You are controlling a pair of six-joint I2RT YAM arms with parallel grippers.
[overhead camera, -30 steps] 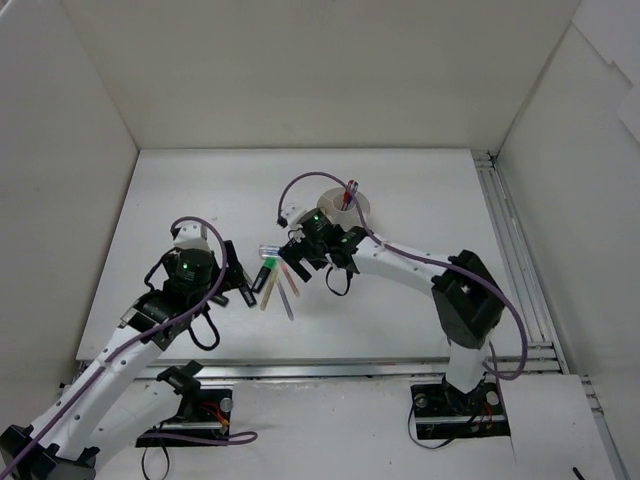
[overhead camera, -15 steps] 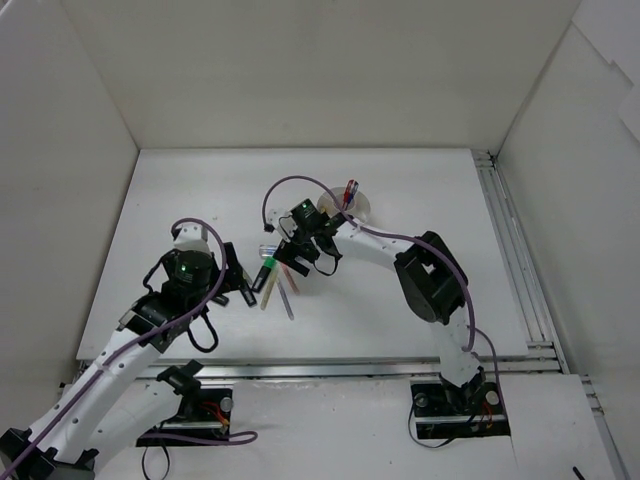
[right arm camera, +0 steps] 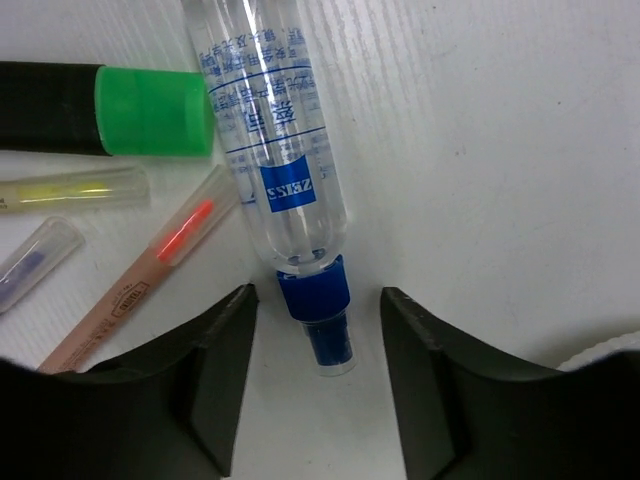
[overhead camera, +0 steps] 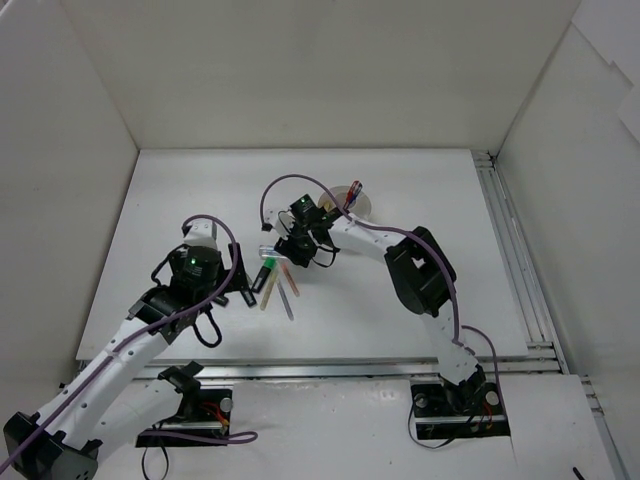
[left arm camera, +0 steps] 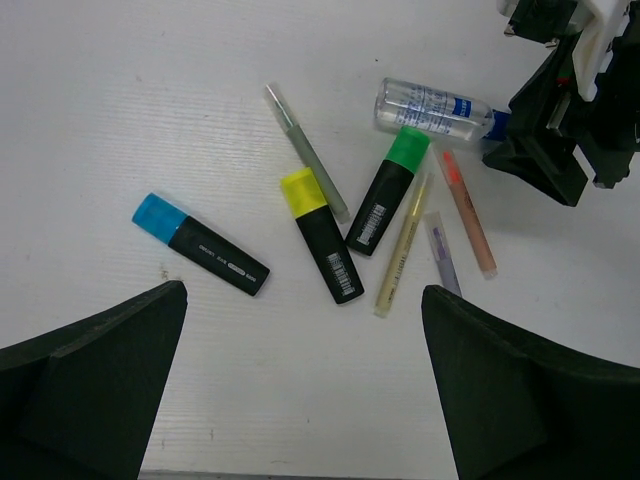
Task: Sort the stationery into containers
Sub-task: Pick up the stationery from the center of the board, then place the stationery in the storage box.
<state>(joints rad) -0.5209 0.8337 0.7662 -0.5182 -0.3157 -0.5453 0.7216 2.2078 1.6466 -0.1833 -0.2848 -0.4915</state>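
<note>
The stationery lies loose on the white table. In the left wrist view I see a blue-capped highlighter [left arm camera: 200, 247], a yellow-capped one [left arm camera: 320, 235], a green-capped one [left arm camera: 388, 190], a grey pen [left arm camera: 305, 150], an orange pen [left arm camera: 468, 225] and a clear tube [left arm camera: 430, 107]. My left gripper [left arm camera: 302, 295] hangs open above them, holding nothing. My right gripper [right arm camera: 318, 335] is low at the tube's blue cap [right arm camera: 315, 290], a finger on each side with gaps, closing. The round white container [overhead camera: 357, 203] sits behind it, with pens standing in it.
White walls enclose the table on three sides. A metal rail [overhead camera: 505, 250] runs along the right edge. In the right wrist view, the green cap [right arm camera: 150, 110] and three thin pens [right arm camera: 130, 280] lie just left of the tube [right arm camera: 270, 130].
My right gripper has moved slightly left and down to the tube's capped end, and its jaws have narrowed round the cap. The left arm shifted slightly forward.
</note>
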